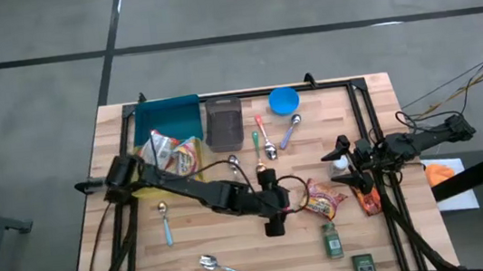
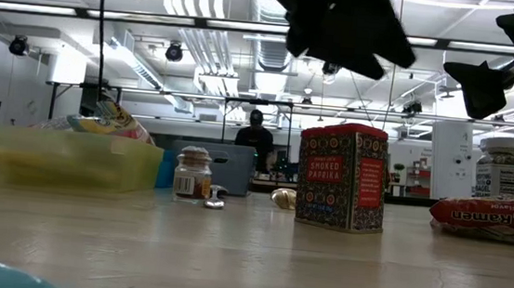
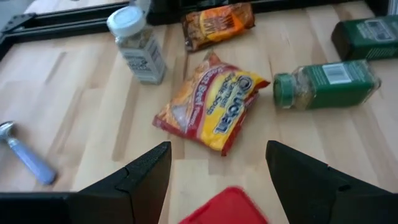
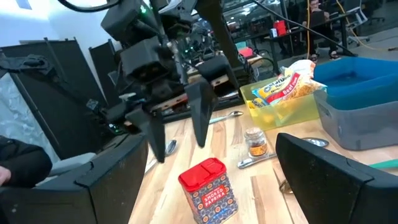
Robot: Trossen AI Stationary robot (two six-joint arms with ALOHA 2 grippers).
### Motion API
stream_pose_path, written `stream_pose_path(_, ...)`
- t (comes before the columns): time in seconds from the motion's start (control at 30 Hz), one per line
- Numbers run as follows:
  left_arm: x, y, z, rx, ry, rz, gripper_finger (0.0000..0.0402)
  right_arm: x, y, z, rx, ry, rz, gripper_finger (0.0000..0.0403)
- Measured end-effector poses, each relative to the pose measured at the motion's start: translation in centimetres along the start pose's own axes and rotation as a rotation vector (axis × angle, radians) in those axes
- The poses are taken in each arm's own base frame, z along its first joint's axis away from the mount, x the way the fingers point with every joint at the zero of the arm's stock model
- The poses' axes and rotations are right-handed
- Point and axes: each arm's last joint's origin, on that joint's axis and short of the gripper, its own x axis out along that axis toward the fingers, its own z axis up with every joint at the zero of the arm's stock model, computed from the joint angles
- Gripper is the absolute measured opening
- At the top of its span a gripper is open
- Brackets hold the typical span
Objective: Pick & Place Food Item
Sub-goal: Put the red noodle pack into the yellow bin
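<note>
On the bench (image 1: 146, 256), towards the near side, a green spice jar (image 1: 331, 239) is seen lying on its side, to the near right of the working arm. Just beyond it, the left end effector (image 1: 275, 218) is held above the middle of the bench, its fingers partly open and nothing gripped between them. A red paprika tin (image 4: 208, 186) is seen standing upright close below those open fingers. The ramen packet (image 1: 324, 201), taken here to be the food item meant by the task, is found flat on the wood just to the right of the left end effector, apart from it and straight ahead in the left wrist view. Its long axis is laid on a slant, from far left to near right, so it is judged that the wrist would need turning for the fingers to close across the packet's narrow width. Slightly farther and to the right, the right end effector (image 1: 336, 167) is held above the bench, fully spread and likewise empty. The packet is thus placed between the two. Both are near it, but the left is judged the better lined up.
</note>
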Motion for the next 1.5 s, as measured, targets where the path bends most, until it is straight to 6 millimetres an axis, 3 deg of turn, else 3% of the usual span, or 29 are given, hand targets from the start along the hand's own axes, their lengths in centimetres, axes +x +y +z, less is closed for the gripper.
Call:
stream_pose_path(0.23,2.6,-0.2,0.4,0.009,0.049,0.007,0.0263,0.0,0.0,0.0,0.000,-0.001,0.001,0.0351)
stream_pose_path(0.47,5.8,0.2,-0.6,-0.003,0.097,0.003,0.0263,0.0,0.0,0.0,0.000,0.000,0.000,0.0351)
stream_pose_path(0.73,8.0,0.2,-1.5,-0.021,0.133,0.009,0.0263,0.0,0.0,0.0,0.000,0.000,0.000,0.0351)
stream_pose_path(0.9,7.5,0.3,-1.0,-0.023,0.120,0.017,0.0263,0.0,0.0,0.0,0.000,0.000,-0.001,0.0351)
stream_pose_path(1.13,4.6,-0.3,0.8,0.038,0.095,0.009,0.0263,0.0,0.0,0.0,0.000,0.000,0.000,0.0351)
stream_pose_path(1.27,4.2,-1.5,0.7,0.123,0.097,0.009,0.0263,0.0,0.0,0.0,0.000,0.001,0.000,0.0351)
stream_pose_path(1.5,4.3,-2.6,0.8,0.092,0.028,-0.004,0.0254,0.0,0.0,0.0,0.000,0.000,-0.001,0.0351)
